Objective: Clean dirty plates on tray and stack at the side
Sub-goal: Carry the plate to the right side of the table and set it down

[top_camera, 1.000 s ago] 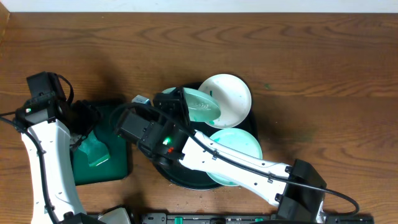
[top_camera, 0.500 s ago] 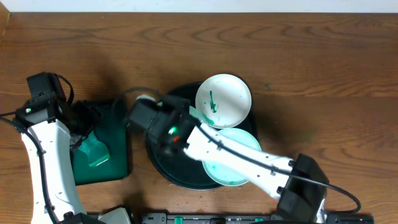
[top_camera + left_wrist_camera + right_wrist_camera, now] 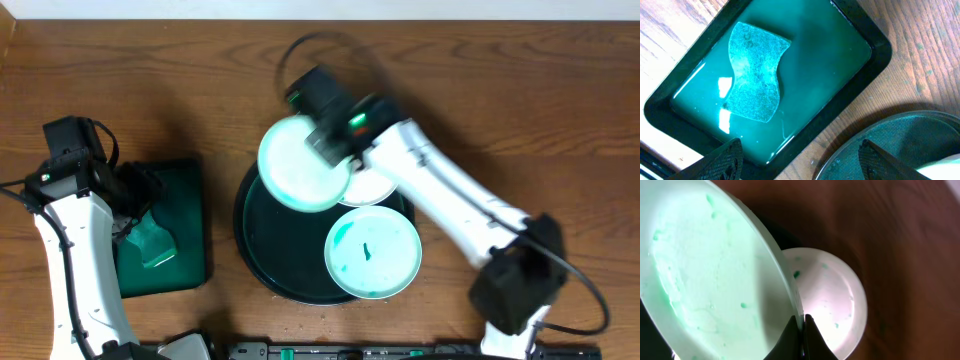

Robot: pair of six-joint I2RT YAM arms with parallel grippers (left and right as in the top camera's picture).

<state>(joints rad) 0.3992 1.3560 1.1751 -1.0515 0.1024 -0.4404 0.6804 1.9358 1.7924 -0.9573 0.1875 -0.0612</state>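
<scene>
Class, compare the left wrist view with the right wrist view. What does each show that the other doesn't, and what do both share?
Only left wrist: the rectangular green tray with liquid and a teal cloth, beneath the open left gripper. Only right wrist: the right gripper shut on the rim of a tilted green-smeared plate, a second plate below it. Both: the wooden table, and probably the round tray, clear on the left, a dark blur on the right.

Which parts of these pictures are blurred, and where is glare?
Overhead: the right arm, its gripper and the lifted plate it pinches look motion-blurred; the rest is sharp. Left wrist: white glare patches on the liquid in the rectangular tray, beside the cloth. Right wrist: the table is blurred.
</scene>
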